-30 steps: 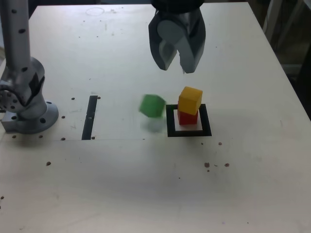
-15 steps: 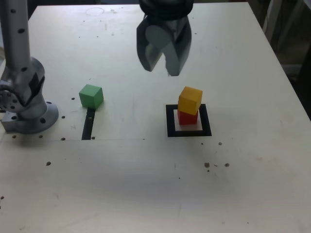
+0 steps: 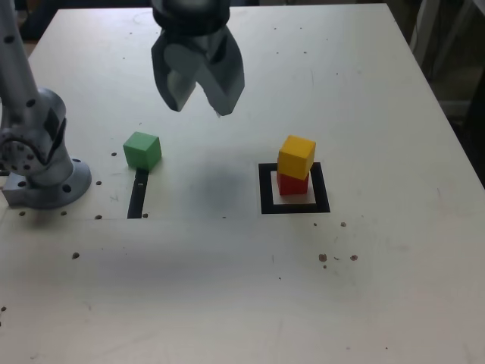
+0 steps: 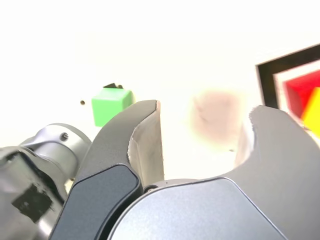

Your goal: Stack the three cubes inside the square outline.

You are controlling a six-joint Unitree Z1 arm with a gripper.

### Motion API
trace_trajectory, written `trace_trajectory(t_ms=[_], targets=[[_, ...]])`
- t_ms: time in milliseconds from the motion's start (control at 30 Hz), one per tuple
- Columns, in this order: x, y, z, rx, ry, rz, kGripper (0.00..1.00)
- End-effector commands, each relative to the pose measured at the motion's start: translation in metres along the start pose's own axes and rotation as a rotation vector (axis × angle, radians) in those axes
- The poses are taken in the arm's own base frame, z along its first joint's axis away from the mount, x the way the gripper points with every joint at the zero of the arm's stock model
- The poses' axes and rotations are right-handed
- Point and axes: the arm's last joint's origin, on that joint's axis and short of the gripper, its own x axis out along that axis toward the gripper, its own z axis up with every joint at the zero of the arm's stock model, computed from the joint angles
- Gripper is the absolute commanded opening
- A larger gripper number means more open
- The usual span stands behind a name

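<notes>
1. Over the far-left part of the tabletop (image 3: pixel 394 288), as the exterior view shows it, the gripper (image 3: pixel 198 105) hangs in the air with its jaws spread fairly wide and nothing between them. The wrist view backs that up: bare pale table shows through the gap at the gripper (image 4: pixel 200 130).
2. Green cube (image 3: pixel 142 150) sits on the tabletop toward the left edge in the exterior view, right at the far end of the black tape strip (image 3: pixel 139 194). Looks like it's touching or just overlapping the strip's end, can't say which. It's lower and to the exterior view's left of the gripper, not under the jaws. In the wrist view the green cube (image 4: pixel 112 104) peeks out just past one finger.
3. Square outline (image 3: pixel 294 207) is roughly mid-table, a bit toward the right edge in the exterior view. The red cube (image 3: pixel 292 184) stands on its pale centre and the yellow cube (image 3: pixel 296 157) sits on top of that, twisted a little so its corners don't line up with the red one.
4. So two cubes are stacked inside the outline and the green one is well apart from it, off by the strip.
5. Wrist view catches a corner of the square outline (image 4: pixel 280 67) with the red cube (image 4: pixel 302 87) and a sliver of the yellow cube (image 4: pixel 312 110) at the picture's edge, pretty washed out.
6. Arm's round metal base (image 3: pixel 47 178) stands by the left edge in the exterior view, near the green cube.
</notes>
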Motion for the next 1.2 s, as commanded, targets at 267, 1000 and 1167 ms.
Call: trace_trajectory(t_ms=[267,1000,1167], targets=[[0.020,-0.001,-0.029,0.033,0.067,0.033,0.99],[0.067,-0.007,-0.059,0.081,0.144,-0.061,0.97],[0.075,-0.006,-0.055,0.084,0.176,-0.079,0.96]])
